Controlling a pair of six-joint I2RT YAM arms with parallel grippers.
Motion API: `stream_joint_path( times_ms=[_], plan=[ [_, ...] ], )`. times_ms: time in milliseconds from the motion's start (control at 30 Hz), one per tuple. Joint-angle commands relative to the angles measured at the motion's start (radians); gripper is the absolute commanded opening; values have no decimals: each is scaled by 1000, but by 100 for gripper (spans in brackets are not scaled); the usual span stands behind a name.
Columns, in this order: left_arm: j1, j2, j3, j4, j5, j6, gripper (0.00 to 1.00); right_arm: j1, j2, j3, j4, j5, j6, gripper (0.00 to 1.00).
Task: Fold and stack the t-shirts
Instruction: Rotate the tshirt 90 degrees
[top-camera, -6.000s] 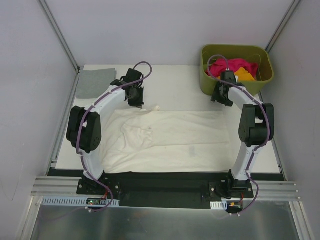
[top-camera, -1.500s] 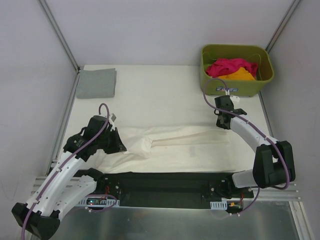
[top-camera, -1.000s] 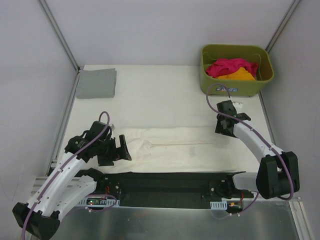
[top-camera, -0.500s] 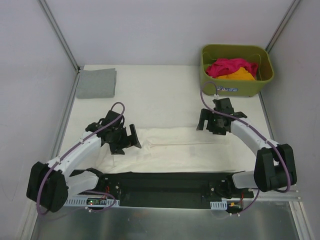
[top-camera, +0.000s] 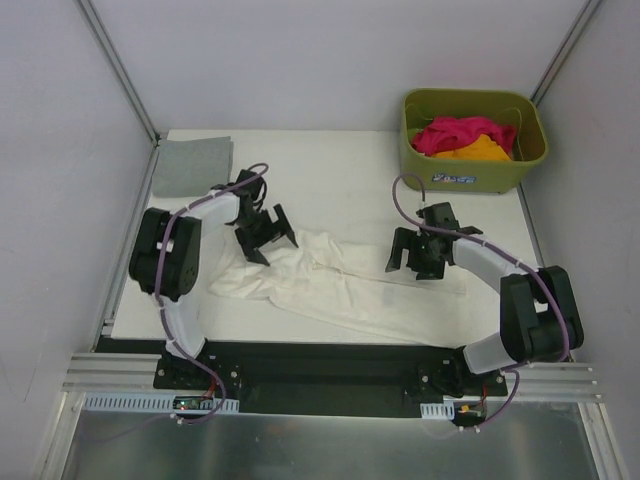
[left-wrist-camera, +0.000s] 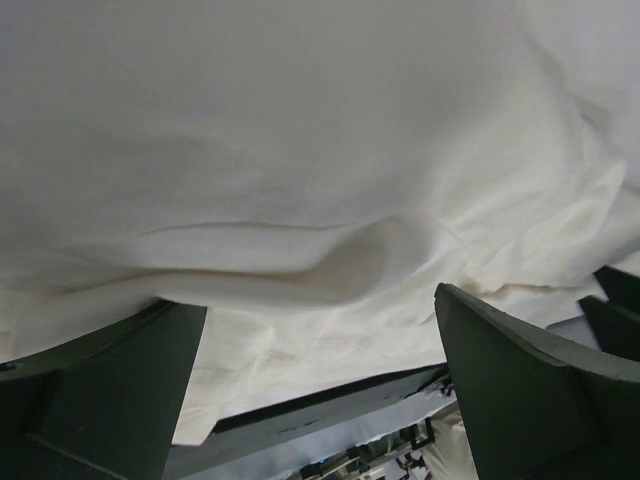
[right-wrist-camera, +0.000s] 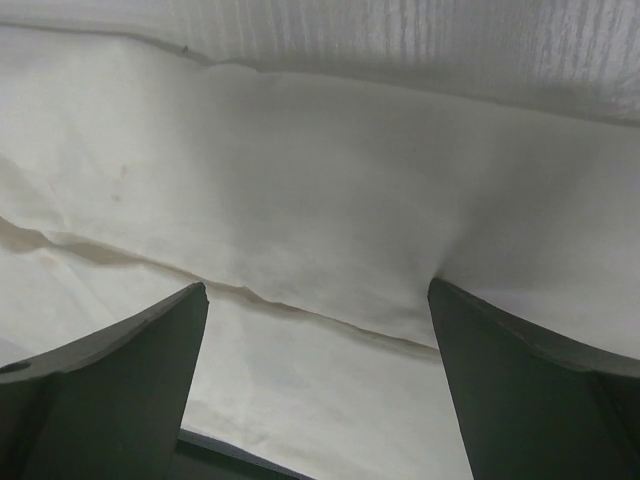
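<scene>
The cream-white t-shirt (top-camera: 330, 285) lies as a long rumpled band slanting across the table's middle. My left gripper (top-camera: 268, 238) hovers open over its back left end, and its wrist view shows the cloth (left-wrist-camera: 300, 150) bunched beyond the spread fingers (left-wrist-camera: 110, 390). My right gripper (top-camera: 410, 262) stands open over the band's right part, with flat layered cloth (right-wrist-camera: 320, 180) and a fold edge between its fingers (right-wrist-camera: 520, 390). Neither holds anything. A folded grey t-shirt (top-camera: 192, 165) rests at the back left corner. Magenta-pink (top-camera: 455, 132) and orange (top-camera: 480, 150) t-shirts fill the basket.
The olive-green basket (top-camera: 470, 178) stands at the back right, just behind the right arm. Grey walls close in on both sides. A black strip (top-camera: 330, 360) runs along the table's near edge between the arm bases.
Both arms have swung toward the front of the table. The right gripper has opened wide. The cream shirt now lies slanted and more rumpled, its left end drawn toward the back.
</scene>
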Motion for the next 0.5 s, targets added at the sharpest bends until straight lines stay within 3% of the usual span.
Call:
stream_joint_path(
  times_ms=[0, 200, 400, 467],
  plan=[
    [3, 264, 285, 127, 22, 19, 99, 4, 5, -63, 4, -91, 6, 97],
    [-23, 580, 796, 111, 117, -84, 99, 83, -15, -137, -8, -208, 6, 97],
    [-56, 928, 1380, 130, 96, -263, 99, 398, -35, -115, 17, -300, 76, 97],
    [-61, 1033, 1441, 313, 121, -405, 99, 522, 5, -80, 81, -314, 89, 97]
  ],
)
